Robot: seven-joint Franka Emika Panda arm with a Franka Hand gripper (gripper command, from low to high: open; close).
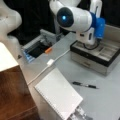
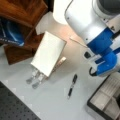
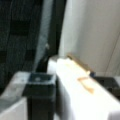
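Arm over a grey worktop, tool above a tray

A white notepad is seen near the worktop's front edge, with a black pen just beside it. Farther back, the tool is placed over the compartmented tray; whether it is apart or together cannot be told. An orange marker lies beyond.

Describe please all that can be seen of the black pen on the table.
The pen is slim and black, with a lighter band near its middle and a glossy look, likely plastic. It lies flat on the grey table, alone, touching nothing else. In both front views it rests between the white notepad and the black-rimmed tray. The pincer is not visible near it.
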